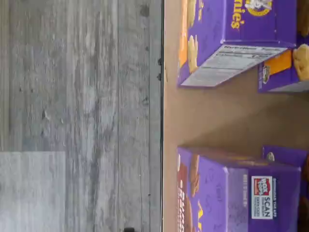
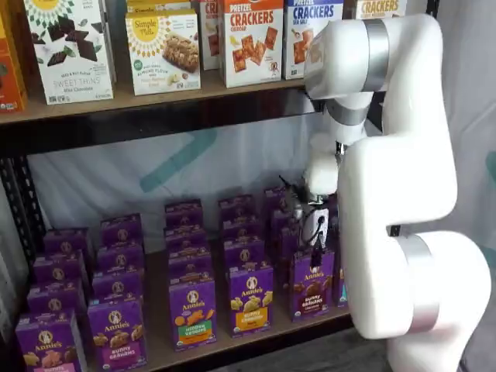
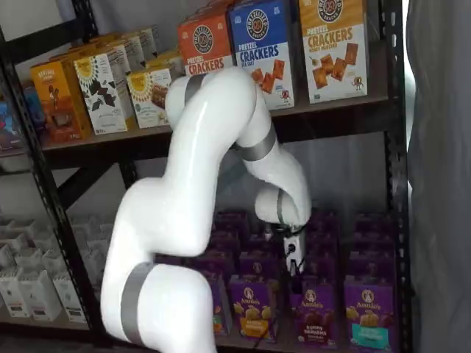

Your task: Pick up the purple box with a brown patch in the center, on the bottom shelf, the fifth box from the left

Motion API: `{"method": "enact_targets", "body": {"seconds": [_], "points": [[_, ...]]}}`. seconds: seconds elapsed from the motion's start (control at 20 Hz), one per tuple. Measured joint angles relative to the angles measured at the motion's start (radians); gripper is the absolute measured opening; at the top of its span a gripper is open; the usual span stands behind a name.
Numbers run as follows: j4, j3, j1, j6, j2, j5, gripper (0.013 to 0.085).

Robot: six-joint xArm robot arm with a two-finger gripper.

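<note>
Shelving of black metal uprights and brown wooden boards is seen in both shelf views, backed by a pale sheet. The bottom shelf [image 2: 159, 353] carries rows of purple Annie's cartons. The purple box [image 2: 312, 285], with dark cookies pictured at its centre, stands upright in the front row, directly beneath the white arm's wrist; it is also seen at [image 3: 311, 311]. The claw [image 3: 294, 259] hangs just above it, and whether its fingers are parted cannot be told. Grey plank flooring [image 1: 77, 96] is shown beyond the shelf edge in the wrist view. Cracker cartons [image 2: 252, 39] line the upper shelf.
</note>
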Motion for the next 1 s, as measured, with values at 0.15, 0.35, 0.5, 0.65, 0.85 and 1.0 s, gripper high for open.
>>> {"method": "enact_targets", "body": {"seconds": [0.15,0.35,0.5,0.65,0.85,1.0], "points": [[0.048,-0.042,0.001,-0.04,0.008,0.088,0.085],[0.061,-0.065,0.003,-0.049,0.018,0.1,0.085],[0.055,-0.08,0.003,-0.043,0.027,0.104,0.085],[0.045,-0.096,0.002,-0.034,0.039,0.109,0.085],[0.018,-0.13,0.0,-0.013,0.067,0.122,0.085],[-0.003,-0.156,-0.002,0.004,0.09,0.131,0.085]]}}
